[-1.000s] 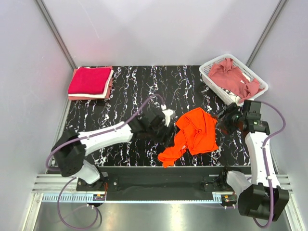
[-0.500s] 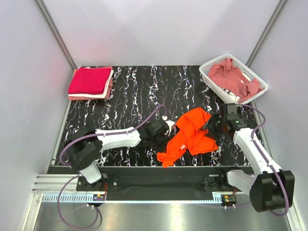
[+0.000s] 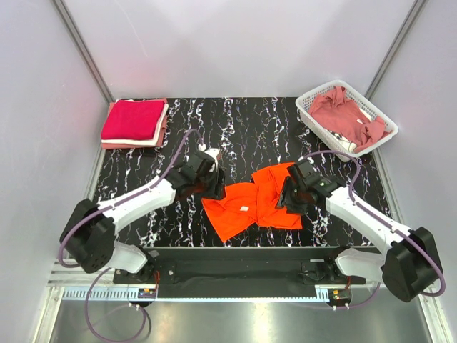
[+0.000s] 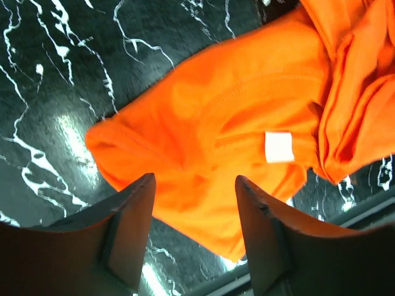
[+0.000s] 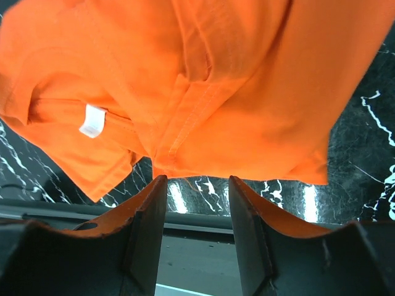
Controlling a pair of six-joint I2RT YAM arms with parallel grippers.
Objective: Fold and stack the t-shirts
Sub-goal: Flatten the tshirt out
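- Top external, far left: folded stack of t-shirts, crimson-magenta on top over paler layers, parked in the far-left corner of the table. Likely kept there as the finished pile, well apart from the working area.
- Left of centre: left gripper low at the left edge of the orange t-shirt, jaws apart with nothing pinched. In the left wrist view, cloth lying on the marble beyond the spread fingers. Placed so, apparently, to take or tug that side.
- Centre: orange t-shirt near the front edge, between both arms. Partly spread on the left, bunched and doubled over on the right, white neck tag facing up. Not yet flat enough to fold, by the look of it.
- Right of centre: right gripper at the shirt's rumpled right side, jaws likewise apart and gripping nothing. Set opposite its partner, probably for drawing the cloth out flat.
- Far right: white lattice basket in the far-right corner, holding a crumpled dusty rose t-shirt, presumably waiting its turn.
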